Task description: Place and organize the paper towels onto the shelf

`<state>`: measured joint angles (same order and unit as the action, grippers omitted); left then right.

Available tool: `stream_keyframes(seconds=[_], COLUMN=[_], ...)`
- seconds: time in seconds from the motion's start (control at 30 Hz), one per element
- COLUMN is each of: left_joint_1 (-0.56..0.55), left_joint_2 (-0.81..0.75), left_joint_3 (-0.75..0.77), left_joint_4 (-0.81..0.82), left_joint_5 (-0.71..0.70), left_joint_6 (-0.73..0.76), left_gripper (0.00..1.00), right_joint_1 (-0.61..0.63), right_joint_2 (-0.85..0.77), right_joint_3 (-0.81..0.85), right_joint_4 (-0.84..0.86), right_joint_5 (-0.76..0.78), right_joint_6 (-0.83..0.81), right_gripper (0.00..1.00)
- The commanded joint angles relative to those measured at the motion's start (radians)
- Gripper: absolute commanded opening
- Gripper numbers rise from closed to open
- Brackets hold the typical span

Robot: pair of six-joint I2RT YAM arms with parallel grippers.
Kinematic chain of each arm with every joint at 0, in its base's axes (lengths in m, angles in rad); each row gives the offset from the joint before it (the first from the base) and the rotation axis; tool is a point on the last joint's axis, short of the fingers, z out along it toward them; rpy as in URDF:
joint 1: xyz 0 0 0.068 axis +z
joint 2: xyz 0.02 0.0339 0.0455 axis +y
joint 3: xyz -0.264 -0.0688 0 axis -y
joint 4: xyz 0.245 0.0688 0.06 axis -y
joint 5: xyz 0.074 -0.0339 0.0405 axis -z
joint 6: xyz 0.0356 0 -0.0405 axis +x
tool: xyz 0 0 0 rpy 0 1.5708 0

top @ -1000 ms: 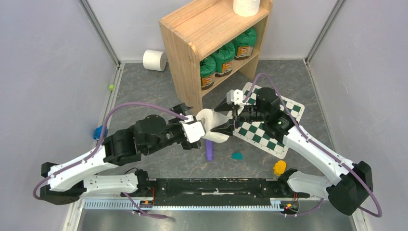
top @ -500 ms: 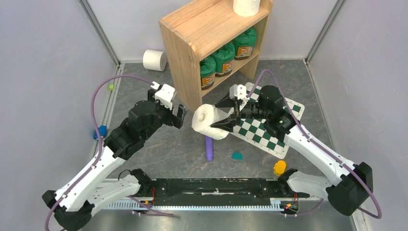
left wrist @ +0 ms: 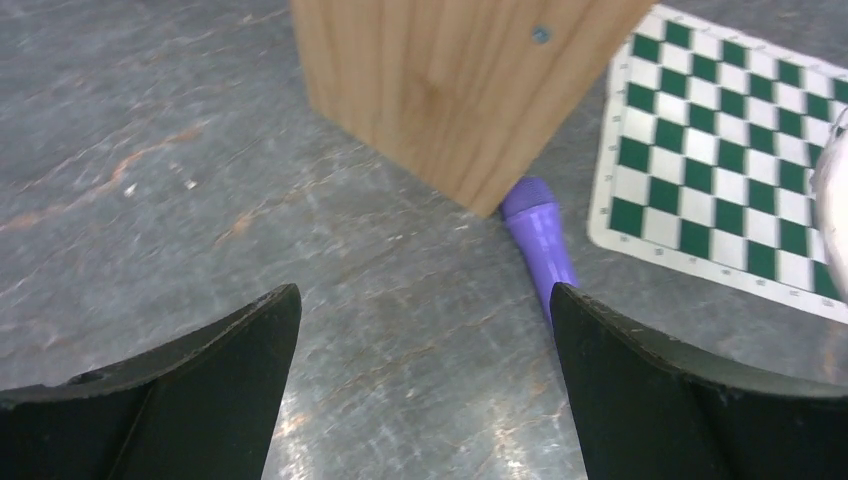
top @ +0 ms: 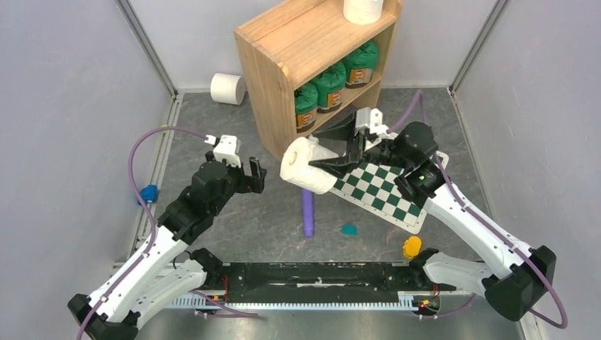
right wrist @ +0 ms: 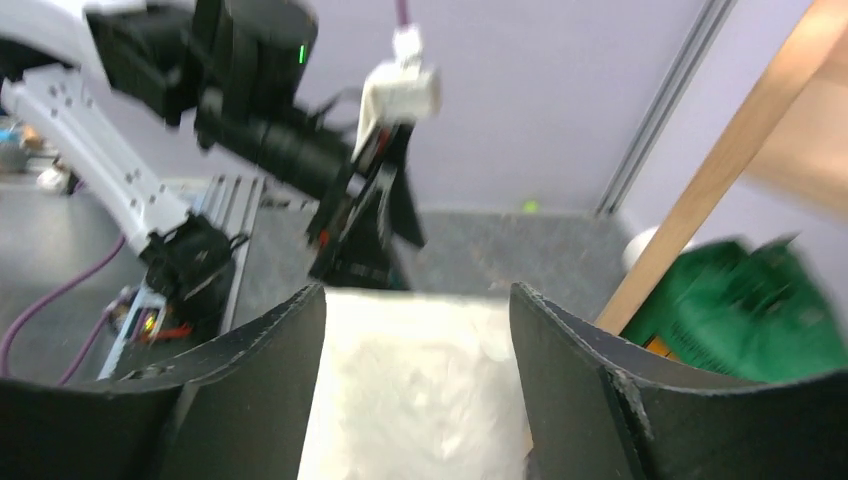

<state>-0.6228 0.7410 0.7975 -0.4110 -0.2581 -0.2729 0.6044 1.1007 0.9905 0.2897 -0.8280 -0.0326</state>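
Shelf (top: 266, 78): green canisters (top: 329, 85) inside, paper roll (top: 363, 10) atop

In the overhead view the picture's edge cuts off the upper part of the top roll (top: 363, 10) and the far corner of the shelf (top: 283, 49) — and the green speck (top: 164, 128) by the left wall is too small for us to name. We lose the far end of the purple cylinder (top: 307, 216) behind the held roll (top: 306, 166), and the right arm (top: 453, 209) covers part of the checkered board (top: 375, 198). From the right wrist we get a smear — the green canisters (right wrist: 760, 300) are a blur, labels unreadable.
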Motion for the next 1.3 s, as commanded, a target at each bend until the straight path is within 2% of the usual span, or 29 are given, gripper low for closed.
stream_keyframes(seconds=[0.0,0.13,0.23,0.37,0.47,0.5,0.63,0.8,1.0,1.13,1.27], left_joint_1=[0.013,0.017,0.017,0.018,0.018,0.016,0.016,0.017,0.017,0.017,0.016], left_joint_2=[-0.076,-0.115,-0.094,-0.029,-0.002,0.001,0.022,0.073,0.077,0.072,0.067], left_joint_3=[-0.070,-0.112,-0.139,-0.118,-0.123,-0.130,-0.161,-0.151,-0.139,-0.127,-0.109], left_joint_4=[0.032,0.034,0.095,0.095,0.074,0.071,0.095,0.121,0.084,0.042,0.008], left_joint_5=[-0.162,-0.192,-0.127,-0.025,0.046,0.062,0.130,0.195,0.166,0.122,0.063], left_joint_6=[-0.055,-0.038,-0.092,-0.140,-0.154,-0.158,-0.188,-0.207,-0.164,-0.113,-0.047], left_gripper=[1.00,1.00,1.00,1.00,1.00,1.00,1.00,1.00,1.00,1.00,1.00], right_joint_1=[-0.004,-0.003,-0.005,-0.006,-0.006,-0.006,-0.008,-0.008,-0.008,-0.008,-0.007], right_joint_2=[-0.032,0.004,0.031,0.006,-0.028,-0.033,-0.024,-0.032,-0.068,-0.045,-0.025], right_joint_3=[0.105,0.171,0.203,0.107,0.004,-0.020,-0.082,-0.150,-0.177,-0.135,-0.101], right_joint_4=[0.260,0.297,0.253,0.153,0.062,0.033,-0.161,-0.339,-0.534,-0.730,-0.859], right_joint_5=[0.059,0.091,0.093,0.191,0.338,0.395,0.672,0.876,1.104,1.123,1.049], right_joint_6=[0.096,0.097,0.091,0.050,0.011,0.000,-0.040,0.019,0.089,0.121,0.138], right_gripper=[0.04,0.00,0.02,0.30,0.60,0.64,0.67,0.71,0.74,0.74,0.74])
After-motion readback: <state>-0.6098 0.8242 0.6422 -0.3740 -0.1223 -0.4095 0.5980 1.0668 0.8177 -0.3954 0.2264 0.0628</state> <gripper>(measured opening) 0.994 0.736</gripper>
